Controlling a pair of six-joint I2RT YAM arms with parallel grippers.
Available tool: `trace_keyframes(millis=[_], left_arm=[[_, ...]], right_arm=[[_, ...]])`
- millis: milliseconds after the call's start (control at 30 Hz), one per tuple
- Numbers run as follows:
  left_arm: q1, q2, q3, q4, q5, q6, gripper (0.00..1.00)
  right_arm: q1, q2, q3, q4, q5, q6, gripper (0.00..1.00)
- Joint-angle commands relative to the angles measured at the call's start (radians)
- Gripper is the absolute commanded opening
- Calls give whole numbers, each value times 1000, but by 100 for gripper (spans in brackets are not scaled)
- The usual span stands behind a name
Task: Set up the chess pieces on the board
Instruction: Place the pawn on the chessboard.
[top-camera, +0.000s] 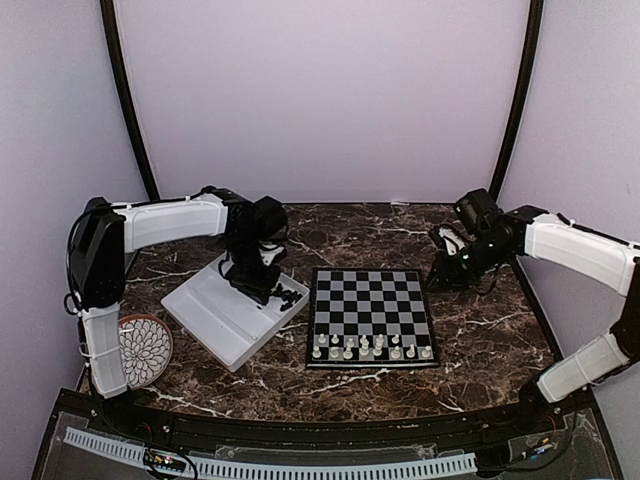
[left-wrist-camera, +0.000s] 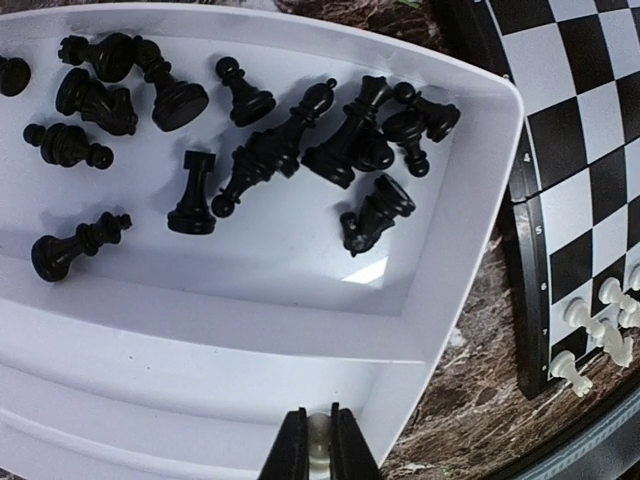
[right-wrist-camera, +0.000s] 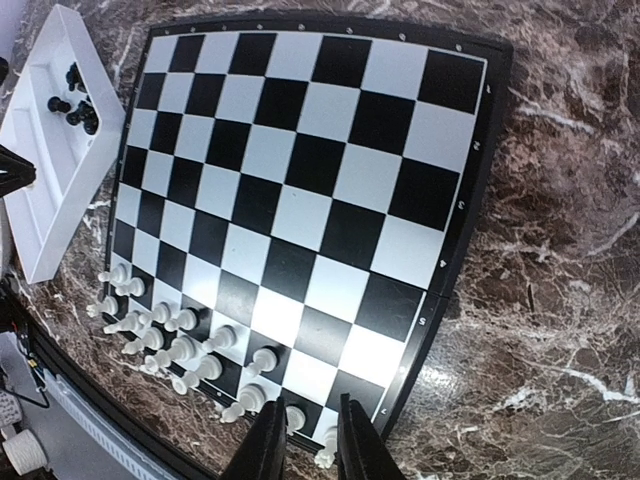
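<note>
The board (top-camera: 370, 300) lies mid-table, with white chess pieces (top-camera: 365, 348) standing on its two near rows. Black chess pieces (left-wrist-camera: 270, 150) lie jumbled in one compartment of the white tray (left-wrist-camera: 300, 330). My left gripper (left-wrist-camera: 319, 415) hangs over the neighbouring tray compartment near its wall, shut on a small pale white piece (left-wrist-camera: 319, 445). In the top view it is over the tray (top-camera: 258, 290). My right gripper (right-wrist-camera: 310, 435) hovers above the board's right edge, jaws narrowly open and empty. White pieces (right-wrist-camera: 170, 340) show in its view.
A round patterned plate (top-camera: 145, 350) sits at the near left beside the left arm's base. The tray (top-camera: 215, 320) lies angled just left of the board. Dark marble table top (top-camera: 480, 330) surrounds the board, and pale walls enclose the space.
</note>
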Motion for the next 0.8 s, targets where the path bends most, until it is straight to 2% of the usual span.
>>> trace_keyframes(millis=[0,100,200,267,500,767], left_arm=[[4,-80,29,-2,76,-12,7],[3,-125,9,124,202,-12,6],[-1,-193,-46,348,333,-38,6],[-15,-224,-86,484,370,-46,6],[-119,-212,-159,840,334,55,6],[-191,-53,-185,1174,209,81,4]], right_arm=[[28,-35,62,52,-48,13,20],[43,-34,88,71,-74,19,21],[48,-39,104,81,-86,24,21],[50,-50,106,86,-86,24,21],[49,-103,86,58,-45,16,21],[50,-150,95,-26,13,5,20]])
